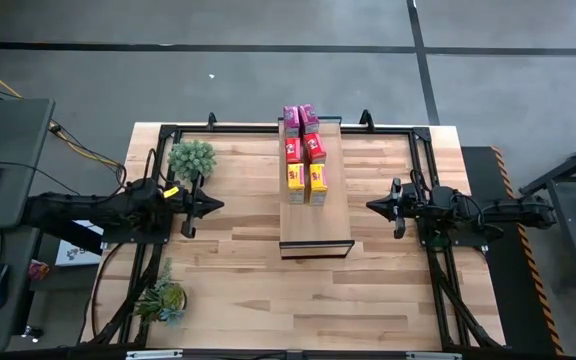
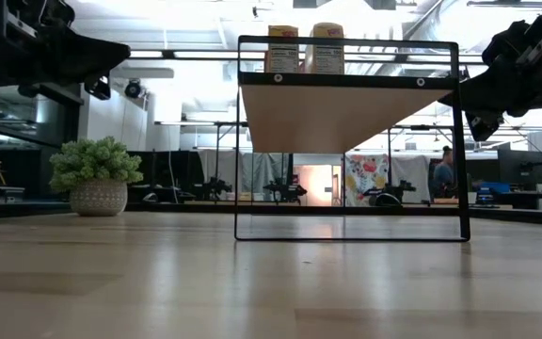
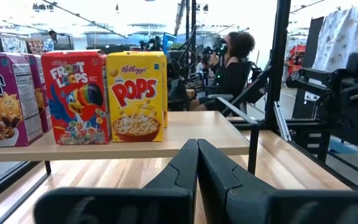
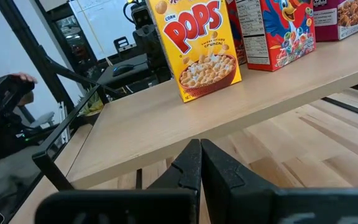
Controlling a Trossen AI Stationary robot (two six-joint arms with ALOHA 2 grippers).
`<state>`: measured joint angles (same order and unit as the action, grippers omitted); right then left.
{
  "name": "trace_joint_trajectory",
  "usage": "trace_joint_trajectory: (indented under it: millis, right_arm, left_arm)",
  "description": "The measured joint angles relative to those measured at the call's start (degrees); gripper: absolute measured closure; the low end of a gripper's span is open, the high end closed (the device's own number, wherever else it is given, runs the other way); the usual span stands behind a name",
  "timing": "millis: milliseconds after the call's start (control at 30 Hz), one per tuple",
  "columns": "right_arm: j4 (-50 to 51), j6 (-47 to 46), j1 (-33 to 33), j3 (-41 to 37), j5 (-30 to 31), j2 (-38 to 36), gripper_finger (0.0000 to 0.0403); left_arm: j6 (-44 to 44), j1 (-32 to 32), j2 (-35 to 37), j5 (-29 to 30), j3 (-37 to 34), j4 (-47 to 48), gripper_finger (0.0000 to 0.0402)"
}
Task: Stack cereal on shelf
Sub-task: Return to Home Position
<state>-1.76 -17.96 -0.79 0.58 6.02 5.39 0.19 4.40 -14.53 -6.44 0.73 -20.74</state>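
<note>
Left of the long light-wood plank shelf (image 1: 316,222) with its dark front edge, the left claw (image 1: 215,205) hangs over the pale wooden desk (image 1: 238,265). Its two dark fingers are pressed together, and open desk lies between its tip and the shelf's left edge. A green potted plant (image 1: 192,157) sits just behind that arm, and a second plant (image 1: 163,298) stands near the desk's front-left corner. On the shelf's far half stand the six small cardboard cereal boxes (image 1: 306,150): the magenta-purple pair (image 1: 301,117) farthest, the red pair (image 1: 305,148) in the middle, the yellow pair (image 1: 307,178) nearest. A narrow gap parts the left boxes from the right ones, though the other seams are hard to read. Bare plank shows on the near half. Right of the shelf, the right claw (image 1: 373,206) faces it, fingers together, well apart from the right edge.
</note>
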Motion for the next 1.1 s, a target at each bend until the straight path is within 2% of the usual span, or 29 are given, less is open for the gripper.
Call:
trace_joint_trajectory:
  millis: [600, 1100]
  right_arm:
    - [0.0, 0.0, 0.0, 0.0, 0.0, 0.01, 0.0402]
    - [0.0, 0.0, 0.01, 0.0, 0.0, 0.0, 0.0402]
  left_arm:
    - [0.0, -2.71, 14.13, 0.01, 0.04, 3.0, 0.0401]
    - [0.0, -2.64, 13.8, 0.0, 0.02, 3.42, 0.0401]
